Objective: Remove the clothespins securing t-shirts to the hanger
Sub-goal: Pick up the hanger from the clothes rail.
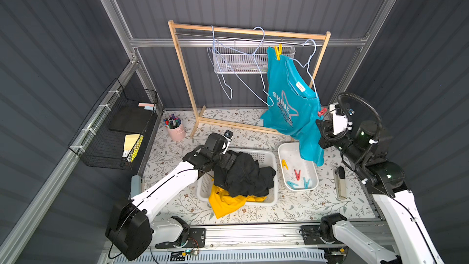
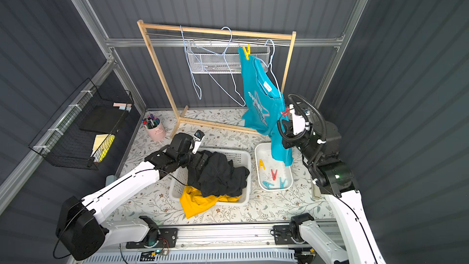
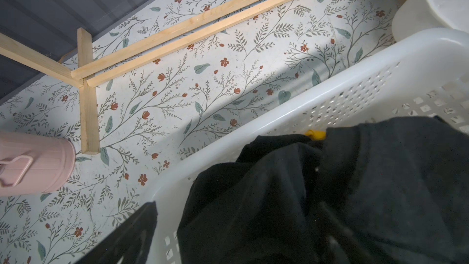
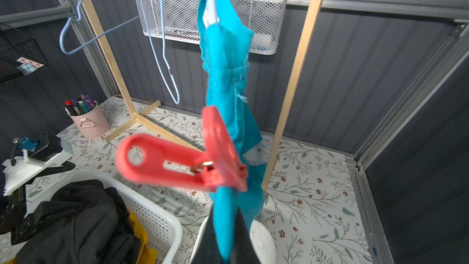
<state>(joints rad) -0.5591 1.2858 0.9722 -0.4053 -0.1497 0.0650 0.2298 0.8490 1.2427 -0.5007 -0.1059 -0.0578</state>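
Clothespin (image 4: 172,154) of smooth red plastic pinches limp teal t-shirt (image 4: 228,77) fabric.

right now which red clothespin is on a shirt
The red clothespin on the teal t-shirt by the right pincer; the other lies in the white tray.

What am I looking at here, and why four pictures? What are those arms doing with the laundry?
Two robot arms stand at a flowered table. Two pictures look down from overhead; two come from a camera on each wrist. A teal t-shirt hangs on the wooden rack, pegged by a yellow clothespin up top and a red clothespin lower down. The right gripper is shut, seemingly pinching the teal cloth close by the red one. The left gripper is open over the basket holding the black t-shirt and yellow t-shirt. Four clothespins lie in the white tray.
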